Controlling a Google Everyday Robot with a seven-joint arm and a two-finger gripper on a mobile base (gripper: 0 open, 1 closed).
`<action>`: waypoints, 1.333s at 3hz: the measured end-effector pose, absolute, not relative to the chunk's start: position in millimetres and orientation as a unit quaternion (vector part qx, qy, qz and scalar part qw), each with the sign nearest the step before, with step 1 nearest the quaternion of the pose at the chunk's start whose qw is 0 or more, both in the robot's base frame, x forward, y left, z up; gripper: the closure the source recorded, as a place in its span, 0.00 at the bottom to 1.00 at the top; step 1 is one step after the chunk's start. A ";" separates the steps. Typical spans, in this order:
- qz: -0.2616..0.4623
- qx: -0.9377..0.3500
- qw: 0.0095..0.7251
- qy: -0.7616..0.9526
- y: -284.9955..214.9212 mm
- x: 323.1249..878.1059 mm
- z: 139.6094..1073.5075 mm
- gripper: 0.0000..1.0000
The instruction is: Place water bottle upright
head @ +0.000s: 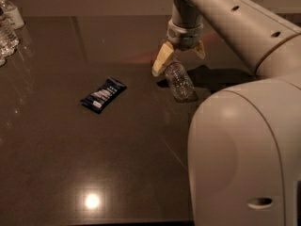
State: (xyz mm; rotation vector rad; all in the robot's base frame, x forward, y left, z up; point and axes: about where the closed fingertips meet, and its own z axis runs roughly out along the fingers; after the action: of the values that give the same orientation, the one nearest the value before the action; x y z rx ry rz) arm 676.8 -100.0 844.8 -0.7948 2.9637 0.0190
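The water bottle is a small clear ribbed bottle lying tilted on the dark table, right of centre, with its base toward the camera. Its cap end is hidden under the gripper. My gripper hangs from the arm just above the bottle's far end. One tan finger is to the bottle's left and the other finger is to its right. The fingers stand spread wider than the bottle and straddle its upper end.
A dark blue snack wrapper lies left of the bottle. Several clear bottles with white labels stand at the far left edge. The robot's large pale arm housing blocks the lower right of the view.
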 end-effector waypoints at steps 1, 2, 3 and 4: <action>0.006 -0.256 0.036 0.966 -97.1 679.2 843.6 0.18; 0.005 -0.256 0.035 0.966 -92.6 681.0 842.5 0.41; 0.009 -0.259 0.037 0.965 -89.4 681.5 844.1 0.64; 0.028 -0.287 0.058 0.956 -85.4 677.5 859.6 0.89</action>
State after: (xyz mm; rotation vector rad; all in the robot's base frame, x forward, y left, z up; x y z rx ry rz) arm 677.5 -85.4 859.6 -0.8708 2.8961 0.0860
